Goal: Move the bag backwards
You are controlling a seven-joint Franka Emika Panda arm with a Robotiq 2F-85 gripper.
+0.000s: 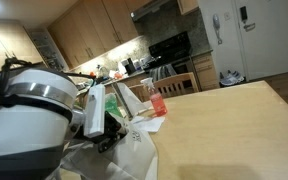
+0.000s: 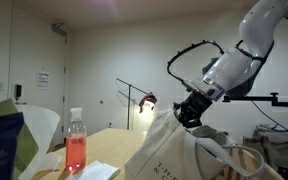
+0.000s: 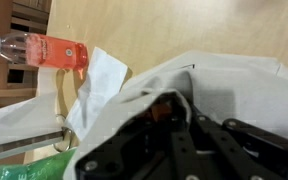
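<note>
We see the large off-white soft fabric tote bag (image 2: 179, 152) filling the lower right of an exterior view. Its top is drawn up into a peak where the robot's black fingers (image 2: 189, 110) are closed, pinching the cloth. At lower left, apart from the bag, a clear plastic bottle of red liquid (image 2: 76, 148) stands upright on the pale wooden table (image 2: 109, 143).
</note>
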